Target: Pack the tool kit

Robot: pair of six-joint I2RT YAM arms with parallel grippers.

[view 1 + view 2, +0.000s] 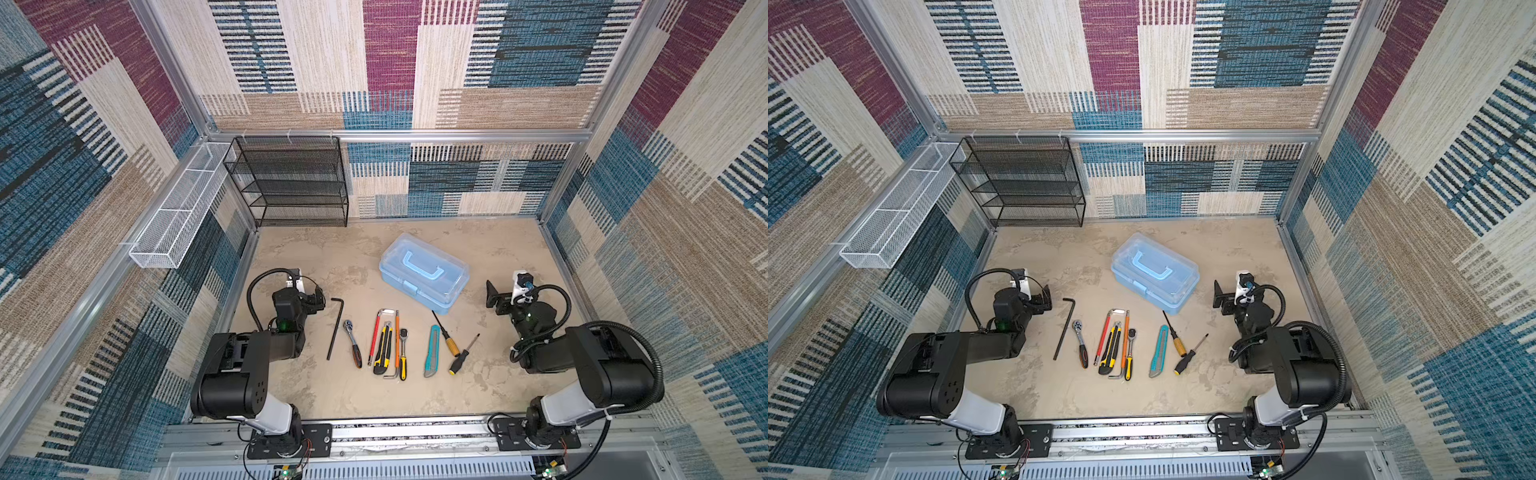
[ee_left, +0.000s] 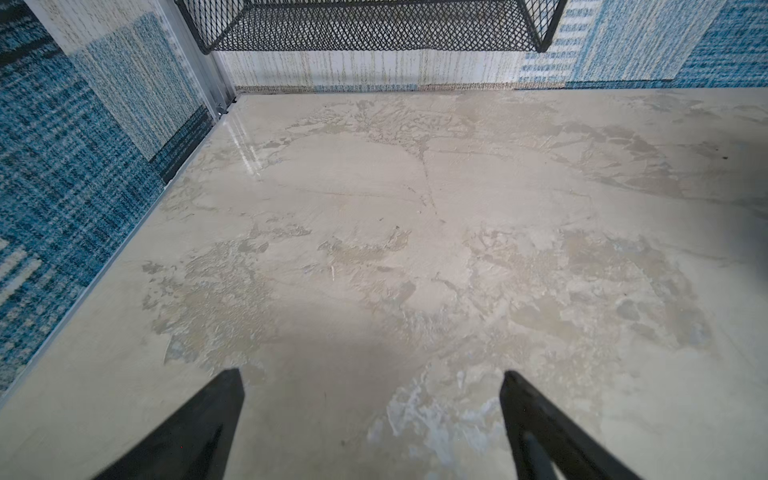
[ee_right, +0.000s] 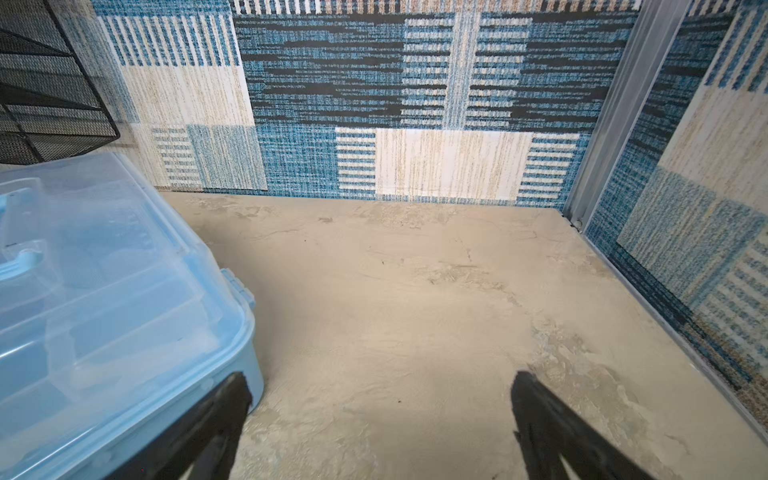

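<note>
On the worktop point(image 1: 332, 257), toward the rear centre, I see the tool kit box point(image 1: 424, 272) with its lid point(image 1: 399, 251) shut. The hand tools point(image 1: 382, 349) lie in a row on the near side of it. I read the left end effector point(image 2: 372, 374) and the right end effector point(image 3: 380, 376) as open and empty; the right one sits near the box's end.

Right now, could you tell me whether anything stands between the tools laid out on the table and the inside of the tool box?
Yes: the tool box has its clear lid shut, so the tools cannot go in yet. Nothing visible lies between the open right gripper and the box.
</note>
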